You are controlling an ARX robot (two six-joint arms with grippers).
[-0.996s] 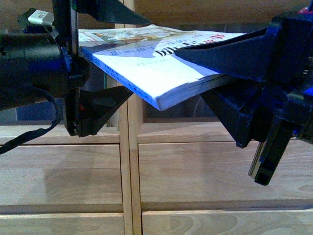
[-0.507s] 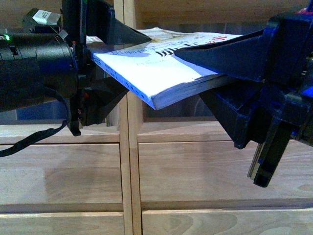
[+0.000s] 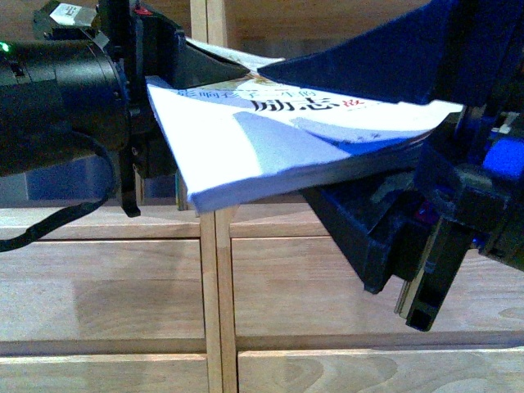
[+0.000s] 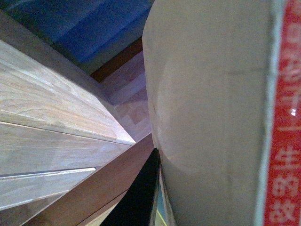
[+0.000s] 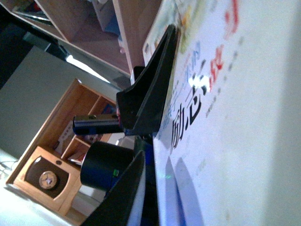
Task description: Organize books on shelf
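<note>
White paperback [image 3: 246,147] is blocking the shelf [image 3: 311,286] openings behind it; left claw [image 3: 176,90] is clamping it and right claw [image 3: 360,139] is open around it, and the lower left finger is mostly hiding underneath.

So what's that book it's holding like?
The book is a thin paperback with a white cover, blue shapes, and dark and red characters. Its pages are slightly bowed. It lies nearly flat, a little tilted, in the air before the shelf, clamped by the left gripper at one edge with the right gripper open around the other.
</note>
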